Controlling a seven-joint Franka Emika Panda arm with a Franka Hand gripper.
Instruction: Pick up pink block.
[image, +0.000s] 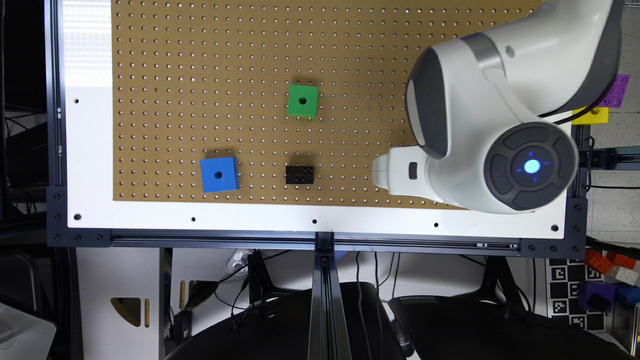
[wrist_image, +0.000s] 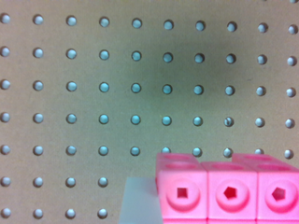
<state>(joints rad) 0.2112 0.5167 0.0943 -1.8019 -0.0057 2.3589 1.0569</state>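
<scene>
With the pink block (wrist_image: 229, 191) held up above the pegboard (wrist_image: 93, 93), I can tell that my pincer is clenched on it, so I judge I should keep hold of the block and lift it.

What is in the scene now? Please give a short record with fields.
surface: pegboard
pink block: held in the jaws, above the pegboard
green cube
blue cube
black brick, between the blue cube and the arm
arm, at the exterior view's right
jaws: closed on the pink block
</scene>
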